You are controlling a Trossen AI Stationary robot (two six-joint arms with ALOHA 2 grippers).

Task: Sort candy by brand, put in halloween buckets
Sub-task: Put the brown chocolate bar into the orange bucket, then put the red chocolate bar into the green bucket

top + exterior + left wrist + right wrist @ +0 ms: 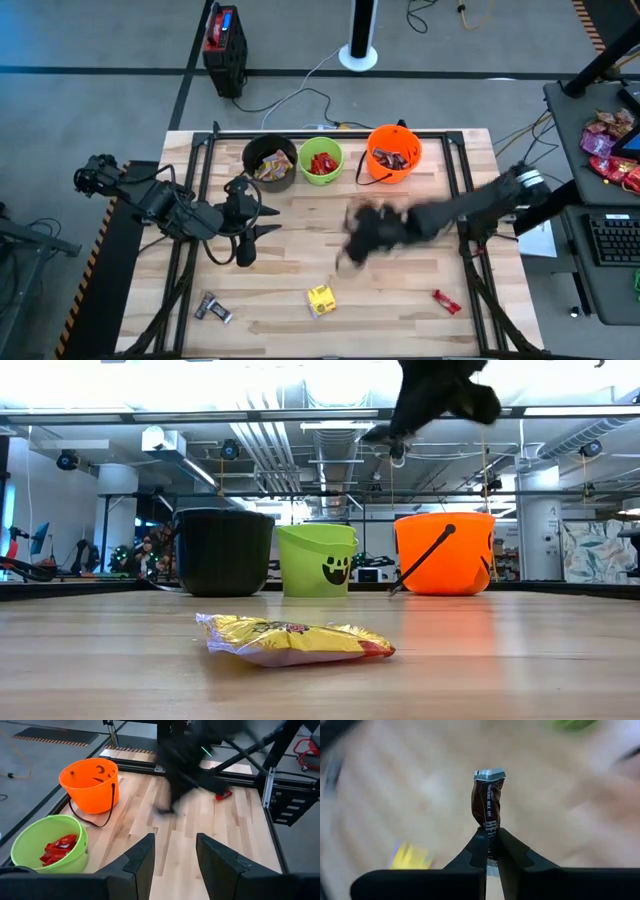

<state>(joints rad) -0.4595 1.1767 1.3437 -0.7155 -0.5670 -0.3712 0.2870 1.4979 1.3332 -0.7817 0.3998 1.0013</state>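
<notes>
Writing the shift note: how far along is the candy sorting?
Done: all three buckets hold candy, e.g. red bars in the green bucket. In hand: the right hand grips a brown bar. Left: yellow packet, red bar and silver bars on the table.

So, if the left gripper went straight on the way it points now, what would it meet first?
Likely the right arm, which crosses the left gripper's line past a stretch of bare table. The heights may not match; if it passed under, the red candy lies farther on, slightly aside.
</notes>
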